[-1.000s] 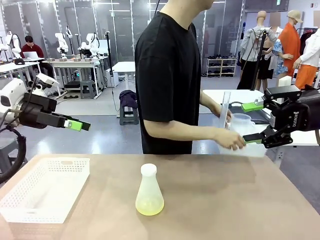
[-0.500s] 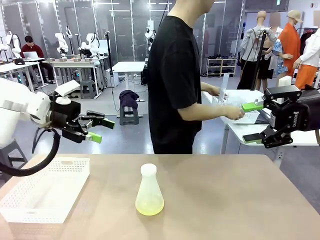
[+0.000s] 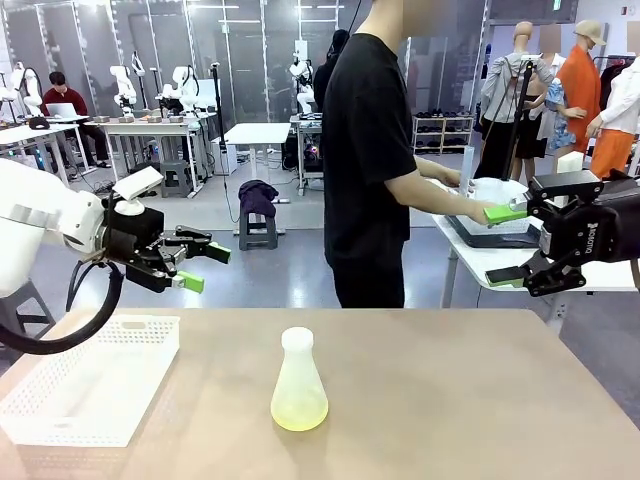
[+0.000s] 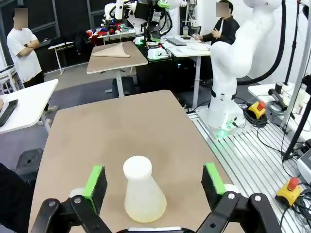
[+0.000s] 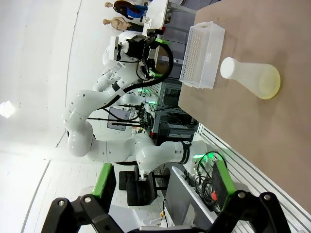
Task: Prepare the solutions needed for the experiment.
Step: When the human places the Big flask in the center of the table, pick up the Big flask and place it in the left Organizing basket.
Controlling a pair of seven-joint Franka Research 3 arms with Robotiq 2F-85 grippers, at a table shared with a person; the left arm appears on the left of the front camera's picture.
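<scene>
Front camera looks across the table [image 3: 450, 400] from its near side. Left wrist camera faces the flask [image 4: 143, 194] closely; the right, seemingly rolled sideways, sees it farther off.

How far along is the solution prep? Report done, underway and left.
Done: a flask with a little pale yellow solution stands mid-table. Underway: the person's hand works at the side table behind; the left gripper and right gripper hang open, holding nothing. Left: likely any further mixing; neither gripper touches the flask.

Glossy grey floor [image 3: 260, 278], white tables [image 3: 248, 132], glass partition walls [image 3: 240, 55]
</scene>
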